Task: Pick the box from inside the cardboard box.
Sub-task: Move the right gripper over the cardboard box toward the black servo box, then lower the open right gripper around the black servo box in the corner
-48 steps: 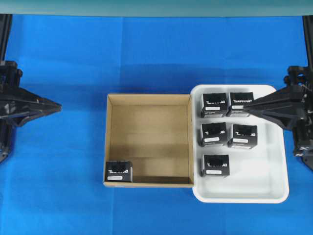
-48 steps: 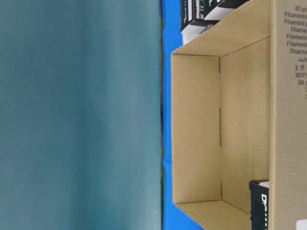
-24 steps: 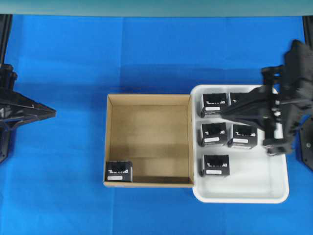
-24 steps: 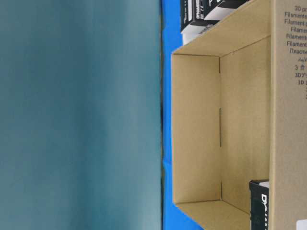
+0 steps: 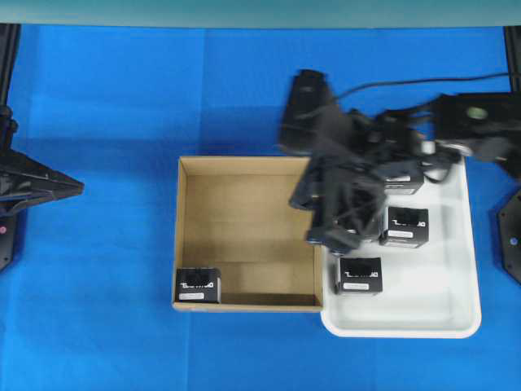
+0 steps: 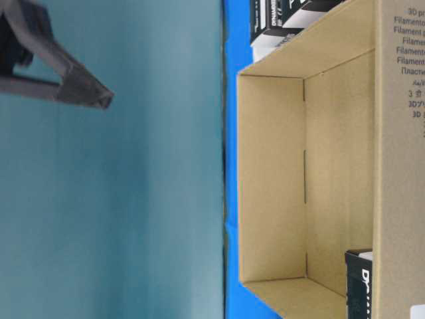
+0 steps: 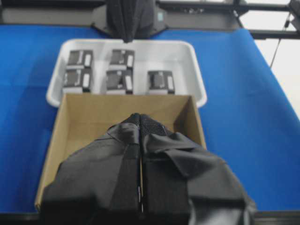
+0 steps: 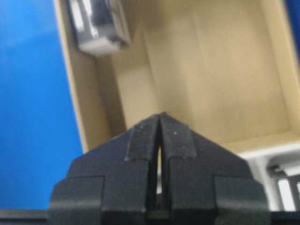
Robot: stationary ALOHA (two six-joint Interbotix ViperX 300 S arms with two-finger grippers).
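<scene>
The box (image 5: 199,285) is small and black with a white label; it sits in the front-left corner of the brown cardboard box (image 5: 244,232). It also shows blurred in the right wrist view (image 8: 98,26) and at the table-level view's lower edge (image 6: 358,279). My right gripper (image 5: 299,198) is motion-blurred, high above the cardboard box's right wall, shut and empty (image 8: 161,115); it hangs well above the table (image 6: 106,100). My left gripper (image 5: 80,186) stays at the far left, shut and empty (image 7: 140,117), and hides the box in its own view.
A white tray (image 5: 468,269) touches the cardboard box's right side and holds several identical black boxes (image 5: 359,275); the right arm covers some. The tray (image 7: 197,89) lies beyond the cardboard box (image 7: 199,126) in the left wrist view. Blue cloth covers the table.
My right arm has swung left from the tray's right side, across the tray, to above the cardboard box's right wall. The left gripper drew back slightly leftward. The box has not moved.
</scene>
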